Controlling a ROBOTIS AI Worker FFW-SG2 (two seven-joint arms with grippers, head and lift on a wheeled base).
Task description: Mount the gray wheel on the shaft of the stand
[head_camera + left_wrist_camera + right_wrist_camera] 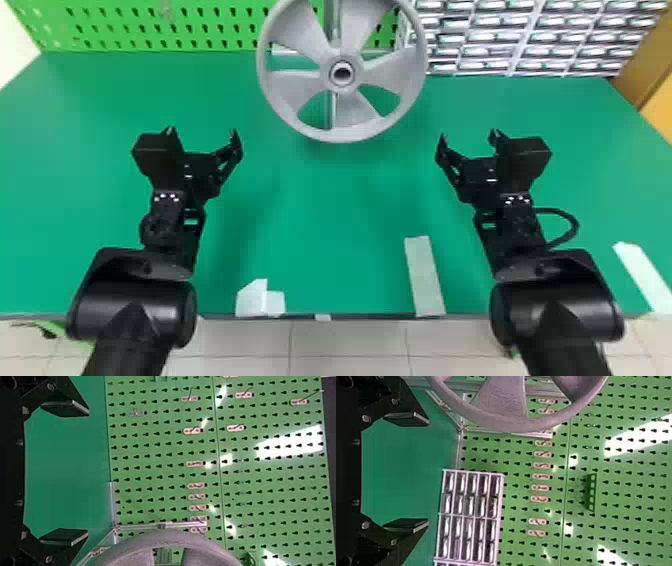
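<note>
Wheel (342, 89), top centre, looked stiff, lightish, smooth; opposite sides of rim (345, 136) offered your best hold. Left gripper (202, 131), centre-left, right gripper (469, 135), centre-right: open, empty.

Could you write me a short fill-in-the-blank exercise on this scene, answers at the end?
The fingers of the left gripper are ____.
To the robot's ____ of the gray wheel stands a drawer cabinet.
Of the left gripper and right gripper, ____ touches the wheel.
The tabletop is colored ____.
Missing words: open; right; neither; green.
</note>
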